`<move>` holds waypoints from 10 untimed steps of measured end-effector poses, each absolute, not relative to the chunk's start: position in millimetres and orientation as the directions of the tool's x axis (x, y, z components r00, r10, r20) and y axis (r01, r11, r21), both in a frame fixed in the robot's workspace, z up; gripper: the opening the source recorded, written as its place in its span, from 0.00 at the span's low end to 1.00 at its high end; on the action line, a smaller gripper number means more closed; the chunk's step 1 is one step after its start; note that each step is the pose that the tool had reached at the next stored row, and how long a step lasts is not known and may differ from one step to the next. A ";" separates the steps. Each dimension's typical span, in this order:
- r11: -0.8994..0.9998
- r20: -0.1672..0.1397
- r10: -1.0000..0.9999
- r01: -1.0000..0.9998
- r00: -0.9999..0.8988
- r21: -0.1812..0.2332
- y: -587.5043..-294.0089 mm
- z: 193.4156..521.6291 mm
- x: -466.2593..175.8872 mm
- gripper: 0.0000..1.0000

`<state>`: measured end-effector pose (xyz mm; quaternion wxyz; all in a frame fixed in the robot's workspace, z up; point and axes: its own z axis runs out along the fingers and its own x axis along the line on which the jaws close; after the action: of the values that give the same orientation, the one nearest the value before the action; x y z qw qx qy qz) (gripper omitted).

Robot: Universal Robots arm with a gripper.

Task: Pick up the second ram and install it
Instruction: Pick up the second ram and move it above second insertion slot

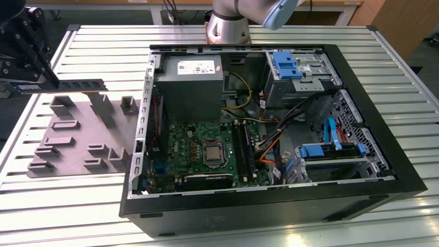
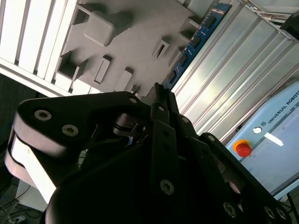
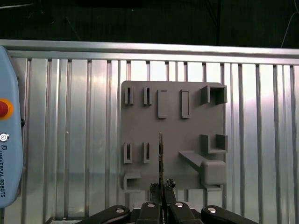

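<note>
"Where's the ram stick (image 1: 79, 85)?"

"At the exterior view's left. It's held level over the far edge of the grey tray (image 1: 75, 134), well apart from the open computer case (image 1: 274, 206)."

"And the gripper (image 1: 42, 82)?"

"Its fingers (image 2: 161, 100) are pinched narrow near the middle of the stick. The rest, blue board with dark chips, juts out on both sides of the tips. In the first wrist view the stick shows edge-on, a thin line running out from between the tips, with the tray beyond it."
</note>
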<state>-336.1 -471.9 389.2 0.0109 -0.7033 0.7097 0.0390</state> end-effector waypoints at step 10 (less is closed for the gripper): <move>0.008 -0.071 -0.997 -0.999 -0.010 0.040 -471.9 389.2 -329.7 0.14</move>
<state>-329.7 -471.9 389.2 0.0110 -0.7033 0.7097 0.0390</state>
